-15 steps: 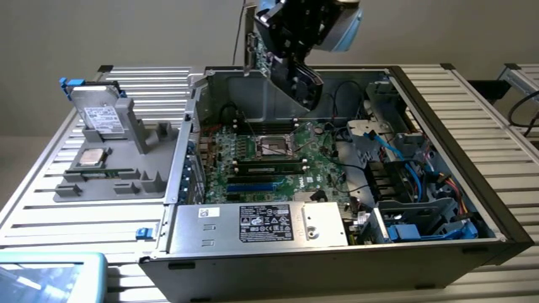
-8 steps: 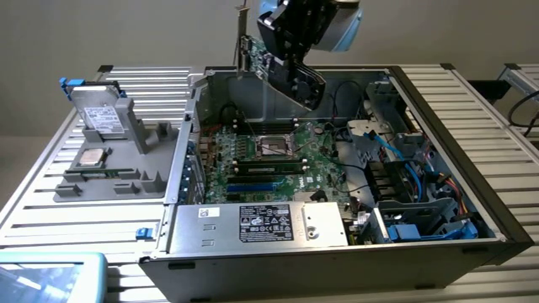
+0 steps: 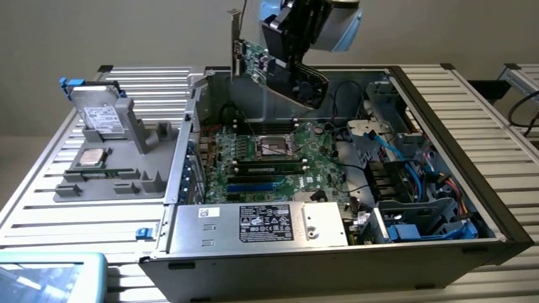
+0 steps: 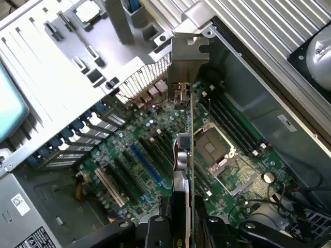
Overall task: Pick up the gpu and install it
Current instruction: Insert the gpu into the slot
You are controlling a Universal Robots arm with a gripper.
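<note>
Exterior view first. Shows the gpu [image 3: 252, 62] on edge in the claw [image 3: 296, 60], hanging above the open case [image 3: 337, 268], apart from the motherboard [image 3: 252, 158] and over its far part, toward the far edge of the worktop [image 3: 50, 208]. Puts the silvery bracket [image 3: 234, 38] upright at the card's end, on the exterior view's left, green face showing.

From the wrist, looks down along the card's thin top edge. Finds the claw [image 4: 184, 235] closed narrow on the card, black fingers [image 4: 158, 230] pressing both faces, with the bracket out at the far tip near the case's slotted rear wall.

Handling, as a judgement: probably light and stiff, yet fragile. Thin board, small soldered parts on the green face, a contact edge underneath. Best taken by the top edge or on bare flat board, as here. Better not squeezed over components or touched along the contacts. Likely slick enough to pivot in a narrow pinch if knocked.

Writing: black label with white print on the power supply [image 3: 265, 222], a small white sticker [image 3: 209, 213] just beside it, a white label on the hard drive [image 3: 101, 117] standing toward the worktop's edge at the exterior view's left. Cannot read any of it.
</note>
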